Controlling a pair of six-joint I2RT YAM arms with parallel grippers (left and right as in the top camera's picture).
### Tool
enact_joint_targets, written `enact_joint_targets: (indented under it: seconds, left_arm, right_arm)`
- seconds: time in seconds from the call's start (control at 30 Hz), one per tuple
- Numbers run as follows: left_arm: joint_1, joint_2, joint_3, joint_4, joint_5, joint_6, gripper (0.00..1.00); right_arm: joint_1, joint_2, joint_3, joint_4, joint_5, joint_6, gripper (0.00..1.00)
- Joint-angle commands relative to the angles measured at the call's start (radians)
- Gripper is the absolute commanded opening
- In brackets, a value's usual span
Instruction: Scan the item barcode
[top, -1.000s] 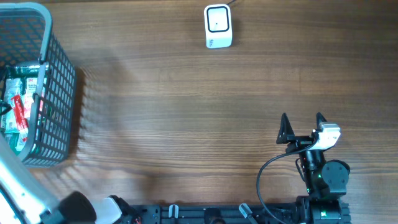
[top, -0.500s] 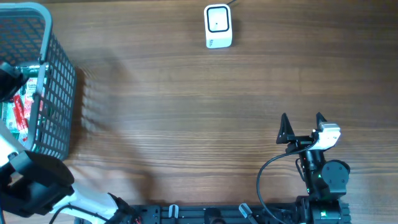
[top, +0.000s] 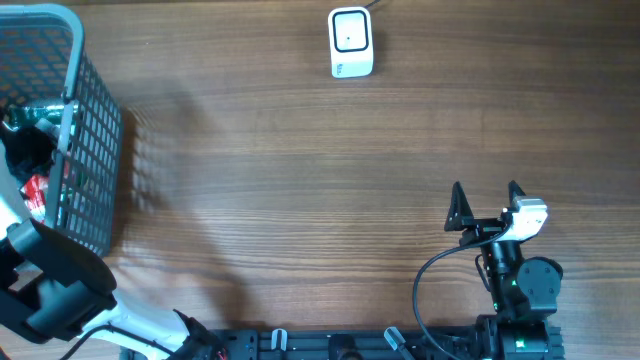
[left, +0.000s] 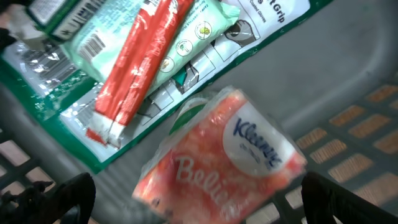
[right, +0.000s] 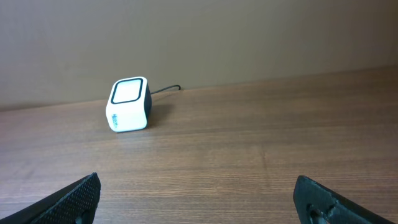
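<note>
Now the left hand (left: 204, 200) gapes wide over the tissue pack (left: 219, 157).

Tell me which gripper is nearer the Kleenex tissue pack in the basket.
Left. The left gripper hangs open inside the basket, directly over the tissue pack; the right gripper sits open far across the table, outside the basket.

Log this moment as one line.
left tool open above Kleenex pack in basket | right tool open, empty | scanner untouched
</note>
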Motion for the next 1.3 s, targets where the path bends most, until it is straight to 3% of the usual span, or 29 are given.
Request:
enact_joint_targets:
  seconds: [0.0,0.43,0.67,0.77,0.83,1.0,1.17,1.27]
  left_arm:
    - [0.004,0.008,-0.072,0.059,0.032,0.016,1.0]
    - [0.004,0.009,-0.119,0.126,0.095,0.015,1.0]
    - [0.005,0.01,-0.227,0.249,0.088,0.015,1.0]
    - [0.004,0.01,-0.227,0.253,0.092,0.015,0.94]
    - [0.004,0.01,-0.227,0.256,0.096,0.015,0.84]
    - [0.004,0.014,-0.228,0.256,0.095,0.015,0.8]
    - [0.004,0.013,-0.227,0.252,0.096,0.015,0.45]
    - [0.005,-0.018,-0.203,0.243,0.096,0.015,0.43]
  right_arm:
    - [-0.005,-0.002,-0.001,0.003,0.01,0.018,1.0]
    - [-0.005,-0.002,-0.001,0.003,0.01,0.019,1.0]
    - [-0.005,-0.002,-0.001,0.003,0.01,0.018,1.0]
    - [-0.005,-0.002,-0.001,0.003,0.01,0.018,1.0]
    - [-0.005,-0.002,-0.001,0.003,0.01,0.018,1.0]
    - [-0.005,-0.002,-0.001,0.003,0.01,0.018,1.0]
    - [-0.005,-0.002,-0.001,0.003,0.01,0.018,1.0]
    - [-0.005,-0.002,-0.001,0.003,0.01,0.018,1.0]
